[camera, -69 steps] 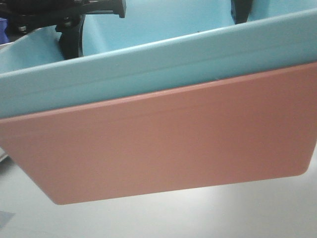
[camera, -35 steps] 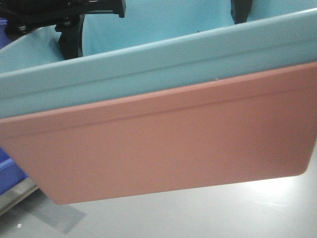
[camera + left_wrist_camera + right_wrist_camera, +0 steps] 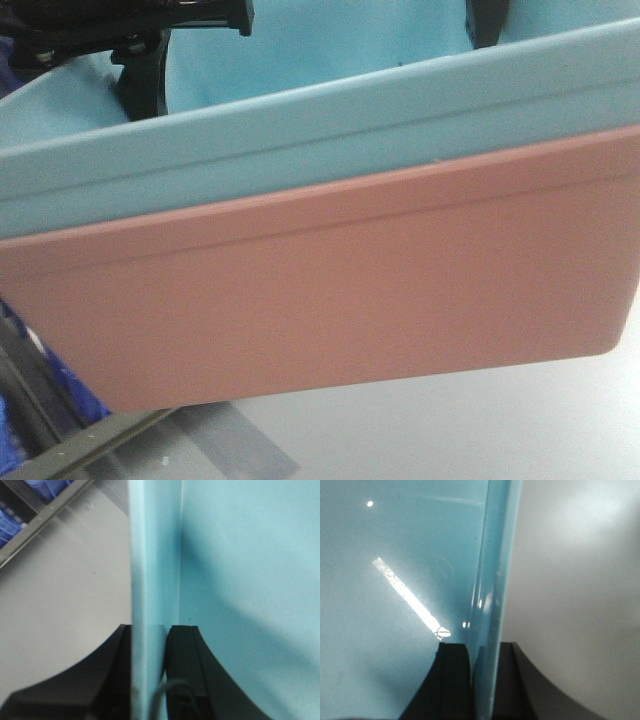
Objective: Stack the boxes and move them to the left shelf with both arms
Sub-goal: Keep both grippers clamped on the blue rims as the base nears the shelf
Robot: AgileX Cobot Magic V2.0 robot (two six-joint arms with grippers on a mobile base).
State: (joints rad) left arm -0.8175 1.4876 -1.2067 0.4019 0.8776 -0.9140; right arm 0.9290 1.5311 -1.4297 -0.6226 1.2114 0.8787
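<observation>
The light blue box [image 3: 300, 130] sits nested inside the salmon pink box [image 3: 330, 280], and both are held up, tilted, close to the front camera. My left gripper [image 3: 150, 630] is shut on the blue box's side wall [image 3: 155, 555], one finger outside and one inside. My right gripper [image 3: 482, 647] is shut on the opposite wall [image 3: 492, 570] in the same way. Black parts of the left arm [image 3: 140, 60] and the right arm [image 3: 488, 20] show above the blue box. The pink box is hidden in both wrist views.
A grey metal shelf bar [image 3: 90, 450] with a dark blue crate [image 3: 70, 385] behind it shows at the lower left. The left wrist view shows a bar [image 3: 45, 522] and blue crates [image 3: 47, 486] too. A pale grey surface [image 3: 480, 420] lies below the boxes.
The stacked boxes keep the same place in the front view. The background has slid: the metal bar and blue crates have come into view at the lower left.
</observation>
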